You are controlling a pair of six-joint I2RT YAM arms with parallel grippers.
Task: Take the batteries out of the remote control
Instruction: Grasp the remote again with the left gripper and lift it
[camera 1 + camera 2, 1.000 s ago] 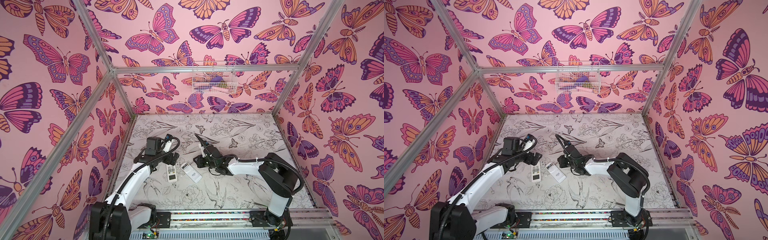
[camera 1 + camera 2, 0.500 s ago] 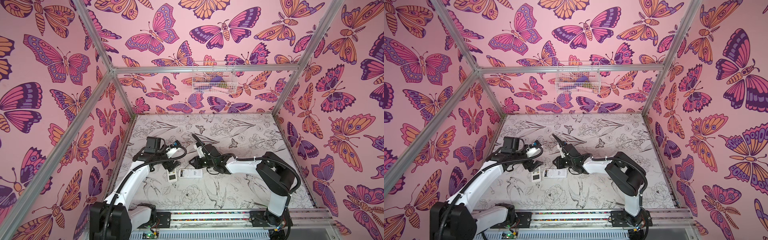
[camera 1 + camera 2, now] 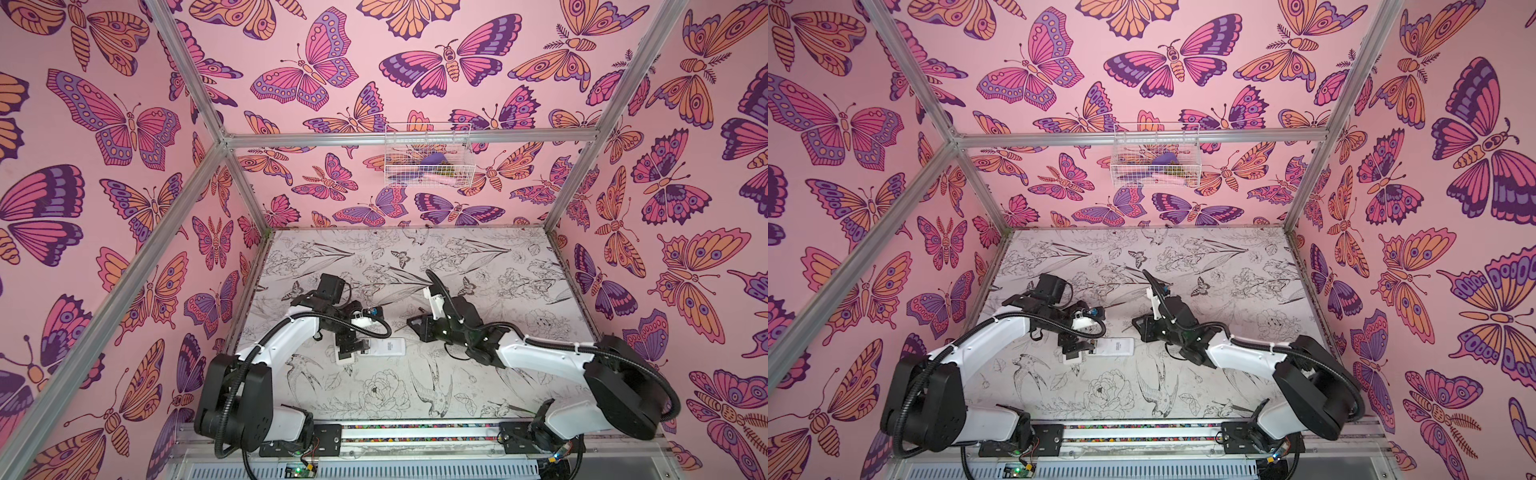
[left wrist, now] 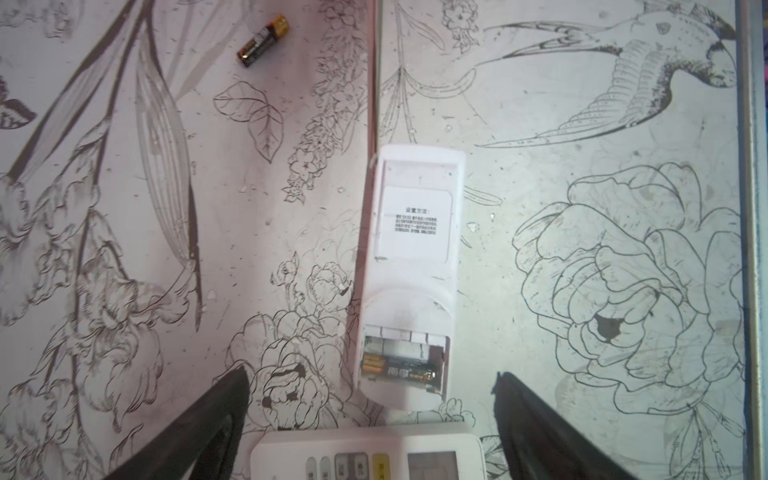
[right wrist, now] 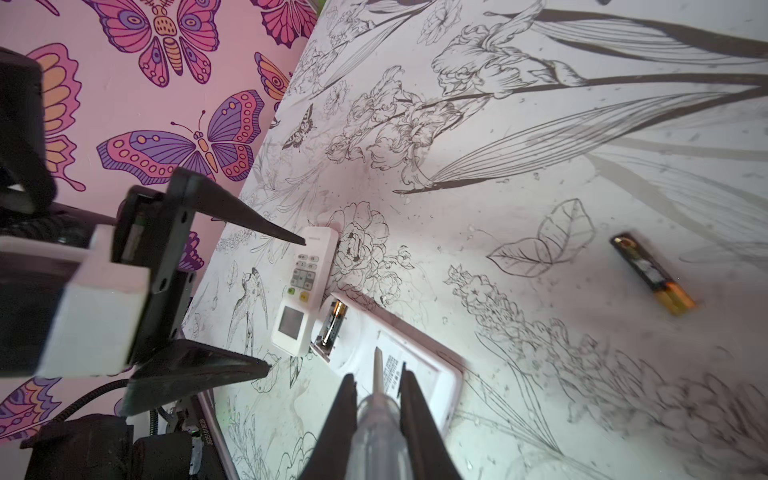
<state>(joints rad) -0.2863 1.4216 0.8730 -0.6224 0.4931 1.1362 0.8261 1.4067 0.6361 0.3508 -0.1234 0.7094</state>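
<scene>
Boxed in by pink butterfly-printed walls [image 3: 124, 124], white wire basket [image 3: 428, 156] hung on the back one. Down on the black-and-white floral tabletop [image 3: 478, 257]: white face-down remote control [image 4: 411, 232], cover off, with a seated black-and-yellow battery [image 4: 401, 370] in its open compartment. Well apart on bare table, a loose black-and-yellow battery [image 4: 262, 40]. Crowding the compartment end, a second white remote [image 4: 365, 455], buttons up, lying crosswise just beside it. Left gripper [image 4: 372, 374] spread wide and empty above that spot. Right gripper [image 5: 378, 386] clamped on a clear-handled screwdriver [image 5: 376, 432], tip over the face-down remote's label.
</scene>
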